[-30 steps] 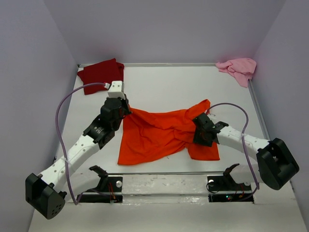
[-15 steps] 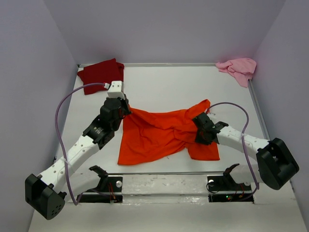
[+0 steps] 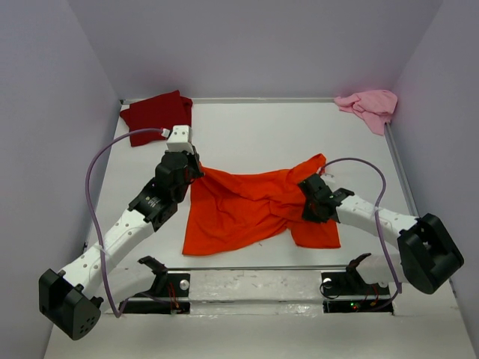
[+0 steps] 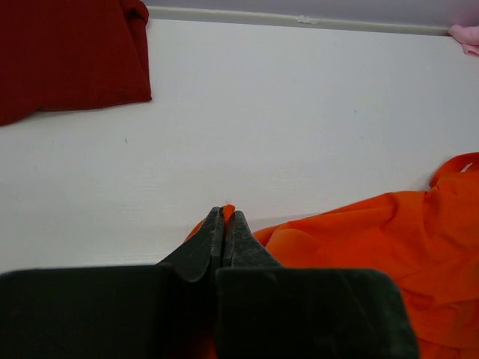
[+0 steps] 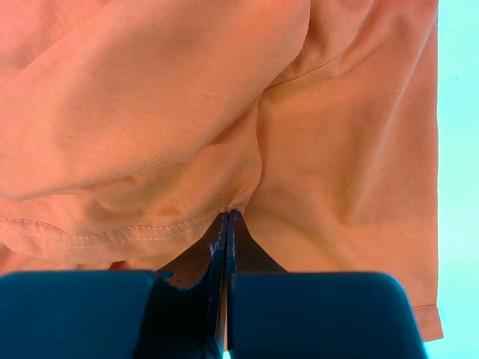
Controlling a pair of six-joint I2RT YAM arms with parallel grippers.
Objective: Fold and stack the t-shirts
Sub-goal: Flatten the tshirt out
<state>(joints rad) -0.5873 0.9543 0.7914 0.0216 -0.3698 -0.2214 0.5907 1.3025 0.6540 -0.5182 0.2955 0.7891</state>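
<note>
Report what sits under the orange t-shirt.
Only the white table shows around the orange t-shirt; its crumpled folds hide whatever is beneath. The left tool and the right tool are each shut on its cloth.

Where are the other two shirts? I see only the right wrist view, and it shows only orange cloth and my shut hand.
Observer: The dark red shirt lies in the far left corner of the table, apart from the orange shirt.
Operator: And the pink one?
Observer: The pink shirt lies bunched in the far right corner.
Operator: What does the left hand do?
Observer: The left hand is shut on the far left corner of the orange shirt.
</note>
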